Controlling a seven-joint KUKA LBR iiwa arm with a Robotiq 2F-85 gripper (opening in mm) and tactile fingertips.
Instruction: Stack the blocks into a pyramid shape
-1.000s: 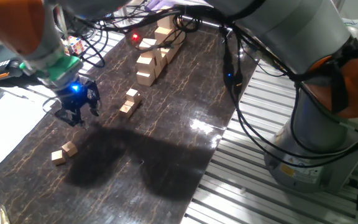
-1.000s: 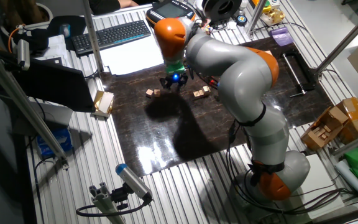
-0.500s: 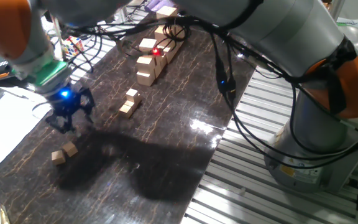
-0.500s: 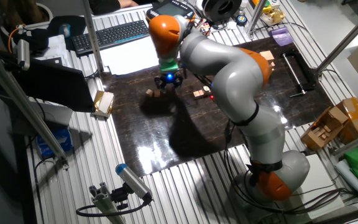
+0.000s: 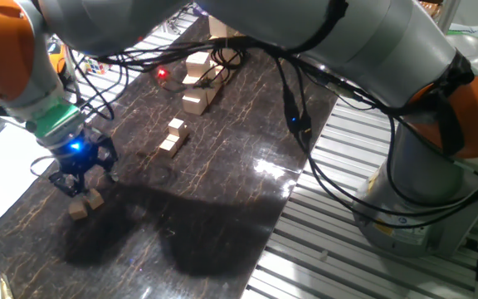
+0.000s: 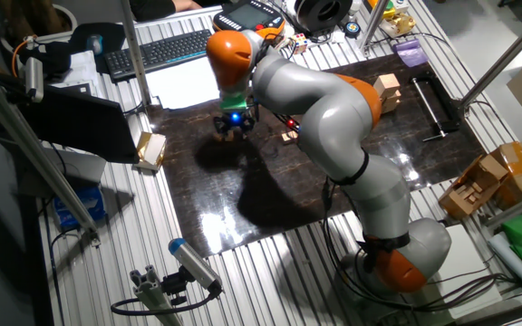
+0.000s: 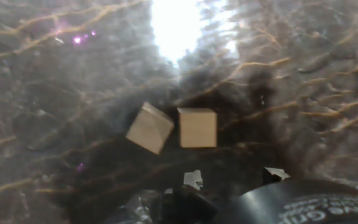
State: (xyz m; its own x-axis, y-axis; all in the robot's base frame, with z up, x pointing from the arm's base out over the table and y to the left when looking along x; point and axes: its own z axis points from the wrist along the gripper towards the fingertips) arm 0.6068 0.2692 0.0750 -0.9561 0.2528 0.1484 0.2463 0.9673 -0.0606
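Gripper (image 5: 78,176) has dropped over the two loose blocks (image 7: 173,127), jaws look spread and empty; pick next, pyramid started.

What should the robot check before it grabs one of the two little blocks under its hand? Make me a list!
1. End effector above the two blocks: ok.
2. Right block and left block both visible from the hand: ok.
3. Gap between the two blocks for a finger: not ok, they nearly touch.
4. Left block square to the fingers: not ok, it sits turned.
5. End effector open wide enough: ok.
6. Pyramid pile started: ok, small.
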